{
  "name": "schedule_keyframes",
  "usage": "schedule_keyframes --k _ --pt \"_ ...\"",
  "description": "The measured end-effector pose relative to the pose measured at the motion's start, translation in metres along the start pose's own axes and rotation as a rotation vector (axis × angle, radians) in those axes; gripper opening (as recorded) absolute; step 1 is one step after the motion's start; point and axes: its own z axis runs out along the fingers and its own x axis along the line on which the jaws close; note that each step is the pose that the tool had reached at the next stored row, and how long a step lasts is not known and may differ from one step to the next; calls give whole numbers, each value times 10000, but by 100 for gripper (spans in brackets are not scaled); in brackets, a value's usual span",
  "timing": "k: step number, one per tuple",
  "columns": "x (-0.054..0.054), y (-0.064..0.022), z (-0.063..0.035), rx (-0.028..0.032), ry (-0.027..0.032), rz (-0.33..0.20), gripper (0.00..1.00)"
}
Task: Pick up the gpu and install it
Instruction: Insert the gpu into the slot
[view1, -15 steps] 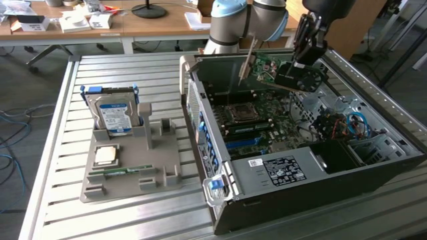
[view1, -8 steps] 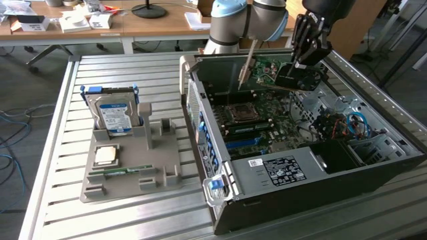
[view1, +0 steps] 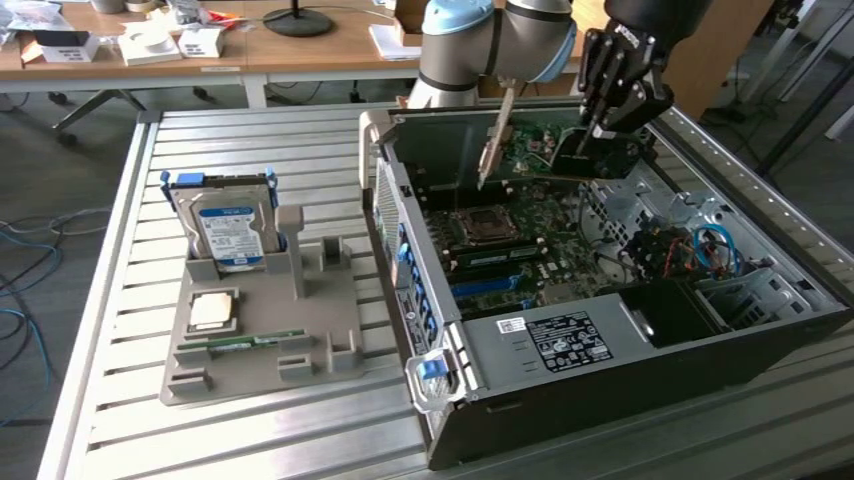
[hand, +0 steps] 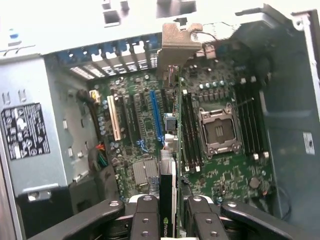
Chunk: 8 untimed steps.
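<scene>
The black jaws are clamped on the thin, flat gpu (view1: 541, 150), a green-and-black card with a silver end bracket, gripping it edge-on near its rear end. In the upper right of the exterior frame it hangs tilted above the green motherboard (view1: 534, 220), clear of the slots inside the open grey computer case (view1: 667, 390). At centre left, the grey moulded tray (view1: 307, 350) on the slatted metal desk (view1: 227, 440) holds a blue-labelled hard drive (view1: 230, 230). Pick-up looks done; the card is not yet seated.
</scene>
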Motion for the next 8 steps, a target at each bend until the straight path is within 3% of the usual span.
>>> schedule_keyframes --k 8 --pt "0 0 3 0 66 -1305 26"
